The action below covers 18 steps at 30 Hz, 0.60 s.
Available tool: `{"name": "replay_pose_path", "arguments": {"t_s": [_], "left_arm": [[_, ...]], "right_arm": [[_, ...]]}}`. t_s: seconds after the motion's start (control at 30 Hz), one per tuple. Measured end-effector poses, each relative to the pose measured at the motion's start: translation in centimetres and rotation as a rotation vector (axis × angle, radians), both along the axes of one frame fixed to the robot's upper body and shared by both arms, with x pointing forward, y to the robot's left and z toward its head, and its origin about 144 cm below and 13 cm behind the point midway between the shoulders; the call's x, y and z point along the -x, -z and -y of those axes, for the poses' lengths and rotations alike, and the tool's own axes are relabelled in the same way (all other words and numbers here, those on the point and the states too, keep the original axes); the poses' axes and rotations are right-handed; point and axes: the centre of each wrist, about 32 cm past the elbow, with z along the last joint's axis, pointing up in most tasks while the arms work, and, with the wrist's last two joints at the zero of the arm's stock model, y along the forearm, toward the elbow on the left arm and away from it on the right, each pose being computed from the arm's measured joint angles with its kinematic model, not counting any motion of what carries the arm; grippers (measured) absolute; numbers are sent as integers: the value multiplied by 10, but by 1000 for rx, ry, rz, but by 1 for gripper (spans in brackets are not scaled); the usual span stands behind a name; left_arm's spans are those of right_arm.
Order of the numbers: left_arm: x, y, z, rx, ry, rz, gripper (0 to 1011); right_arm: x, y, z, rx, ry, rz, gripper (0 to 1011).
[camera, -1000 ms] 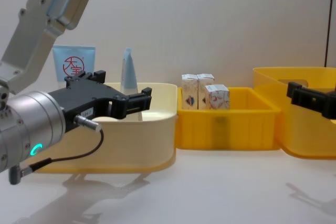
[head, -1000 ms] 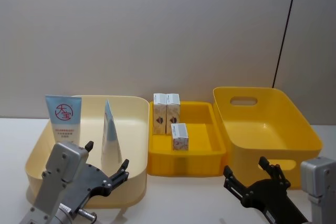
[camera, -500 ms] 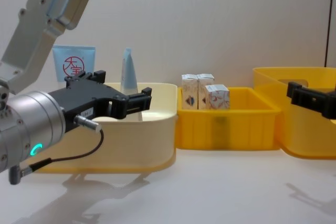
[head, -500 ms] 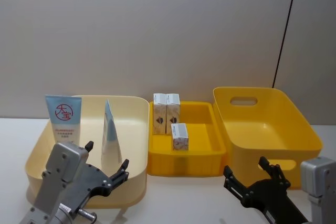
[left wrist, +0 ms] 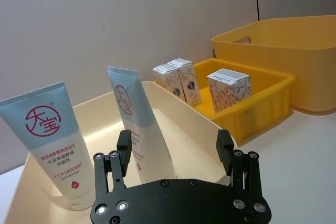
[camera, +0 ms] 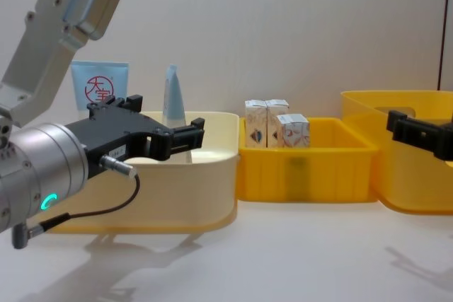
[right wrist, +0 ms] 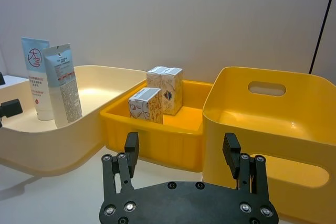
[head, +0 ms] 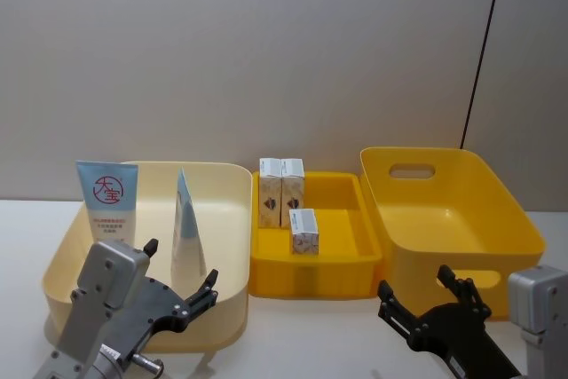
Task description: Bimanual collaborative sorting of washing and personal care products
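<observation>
Seemingly sorted — tubes (head: 106, 197) in the cream bin (head: 229, 212), cartons (head: 281, 187) in the tray (head: 312, 280) — so left claw (head: 180, 264) and right claw (head: 414, 283) hang open, empty.

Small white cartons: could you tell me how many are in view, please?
3, all in the shallow yellow bin: a first carton and a second carton side by side at its far left corner, a third carton nearer the robot. None seems hidden.
</observation>
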Motion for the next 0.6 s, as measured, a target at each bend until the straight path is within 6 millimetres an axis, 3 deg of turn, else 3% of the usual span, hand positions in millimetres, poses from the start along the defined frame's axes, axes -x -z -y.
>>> {"name": "replay_pose_path", "arguments": {"t_s": [0.6], "left_arm": [[0, 0, 0, 0, 0, 0, 1003]], "right_arm": [[0, 0, 0, 0, 0, 0, 998]]}}
